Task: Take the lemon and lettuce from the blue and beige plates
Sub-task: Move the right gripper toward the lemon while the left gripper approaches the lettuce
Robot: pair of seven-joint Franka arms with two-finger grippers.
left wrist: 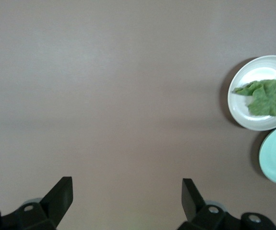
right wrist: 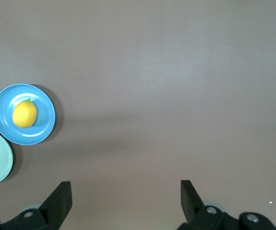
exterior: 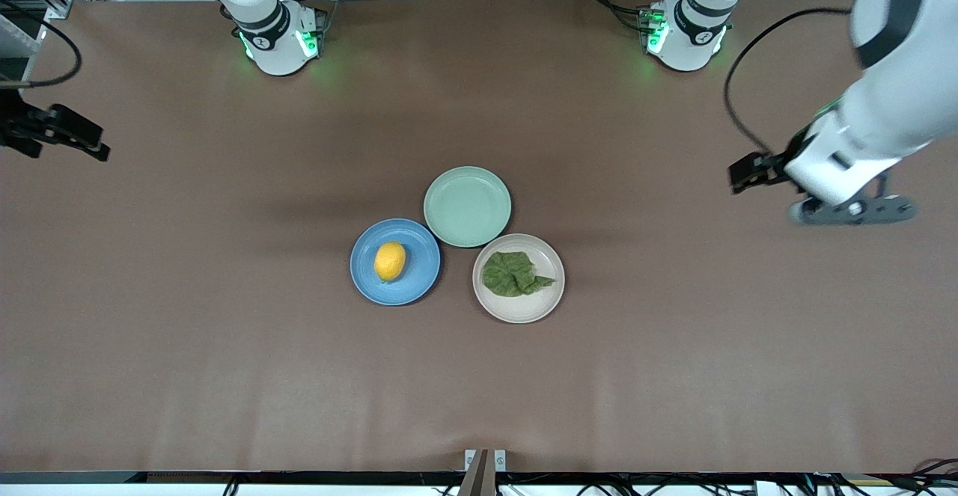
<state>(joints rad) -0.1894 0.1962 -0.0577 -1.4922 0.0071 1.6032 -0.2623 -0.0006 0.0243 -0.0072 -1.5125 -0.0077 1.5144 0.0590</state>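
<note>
Three plates (exterior: pixel 467 206) on brown table (exterior: pixel 224 331)

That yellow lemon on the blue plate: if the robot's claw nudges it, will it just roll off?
Probably it rolls a little: the lemon is oval and smooth-skinned, so it may wobble sideways. The blue plate has a shallow rim, which might slow it. It looks firm, so pinching across its narrower width should hold, though smooth skin could slip.

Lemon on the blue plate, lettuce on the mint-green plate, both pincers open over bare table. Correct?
Not quite. The lettuce lies on the beige plate; the mint-green plate is empty, as the front view shows. The lemon, blue plate, left pincer and right pincer are as stated.
</note>
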